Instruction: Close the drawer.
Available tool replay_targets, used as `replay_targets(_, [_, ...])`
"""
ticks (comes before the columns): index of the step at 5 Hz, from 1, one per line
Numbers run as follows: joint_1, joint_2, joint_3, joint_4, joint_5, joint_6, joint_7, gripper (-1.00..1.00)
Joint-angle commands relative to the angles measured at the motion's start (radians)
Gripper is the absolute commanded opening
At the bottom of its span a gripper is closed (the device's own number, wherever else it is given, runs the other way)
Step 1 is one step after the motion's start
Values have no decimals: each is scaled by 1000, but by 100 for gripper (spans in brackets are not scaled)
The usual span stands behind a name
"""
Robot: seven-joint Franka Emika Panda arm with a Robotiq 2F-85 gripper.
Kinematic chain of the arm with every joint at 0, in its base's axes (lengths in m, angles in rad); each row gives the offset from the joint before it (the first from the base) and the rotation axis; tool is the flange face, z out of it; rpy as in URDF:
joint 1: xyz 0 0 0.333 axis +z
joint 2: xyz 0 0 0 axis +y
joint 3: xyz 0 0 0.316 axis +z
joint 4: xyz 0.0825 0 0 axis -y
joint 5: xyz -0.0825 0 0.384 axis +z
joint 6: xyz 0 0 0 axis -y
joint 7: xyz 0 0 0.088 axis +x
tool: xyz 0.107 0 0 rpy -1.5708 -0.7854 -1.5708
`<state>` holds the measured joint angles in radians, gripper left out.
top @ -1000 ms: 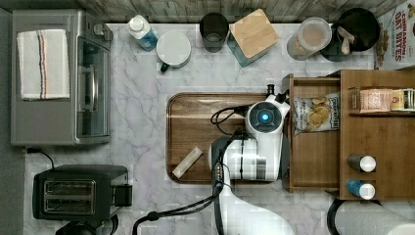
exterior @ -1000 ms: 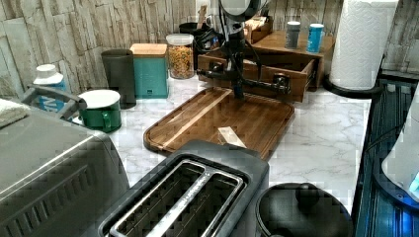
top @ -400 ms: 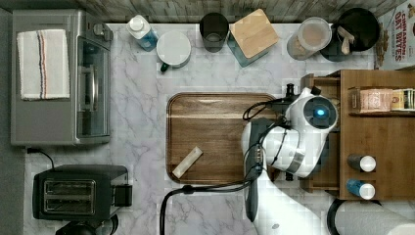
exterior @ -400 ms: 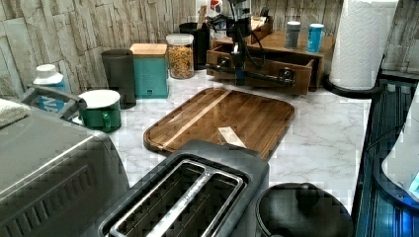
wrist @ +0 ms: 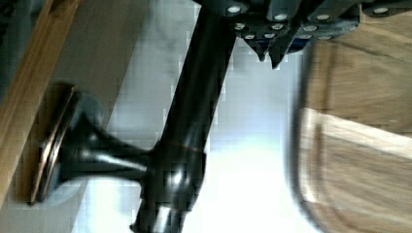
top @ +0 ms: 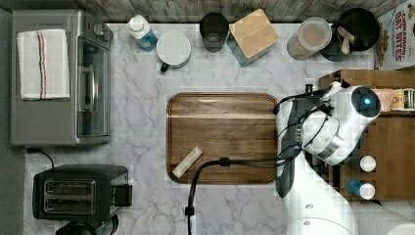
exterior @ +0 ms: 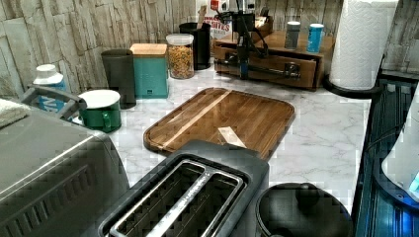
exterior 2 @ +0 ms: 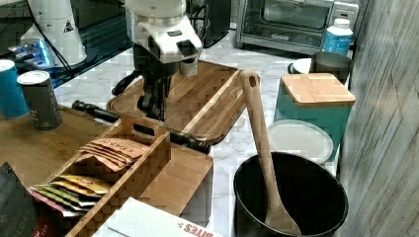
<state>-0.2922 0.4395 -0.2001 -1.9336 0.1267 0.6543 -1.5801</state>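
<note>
The gripper (exterior: 243,74) hangs straight down at the drawer (exterior: 267,69), its closed fingers pressed against the long black handle (exterior: 257,69) at the front. The drawer sits nearly flush with the cabinet (exterior: 276,42) behind the gripper, its bar lying level and parallel to the cabinet face. On the gripper's other side, a strip of bare marble counter (exterior: 316,133) separates the handle from the edge of the wooden tray (exterior: 222,118).

A cereal box (top: 394,34) at the top view's right edge reads "OAT BITES". In the right view, a white box (exterior 2: 163,222) shows the letters "TES" in red; the packets' print is unreadable
</note>
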Motion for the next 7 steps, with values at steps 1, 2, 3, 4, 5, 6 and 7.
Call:
replay_targets(1, [-14,-75,-222,109,-184,64,178,-100])
replay_targets(2, [-12,-75,-224,109,-183,64,178,-100])
replay_targets(3, [3,-73,-241,108,-174,65,172,-100])
replay_targets(4, [3,-72,-242,108,-174,65,172,-100])
replay_targets(5, [6,-72,-244,108,-172,65,171,-100])
replay_targets(6, [3,-73,-241,108,-174,65,173,-100])
replay_targets(7, [4,-72,-242,108,-173,65,171,-100])
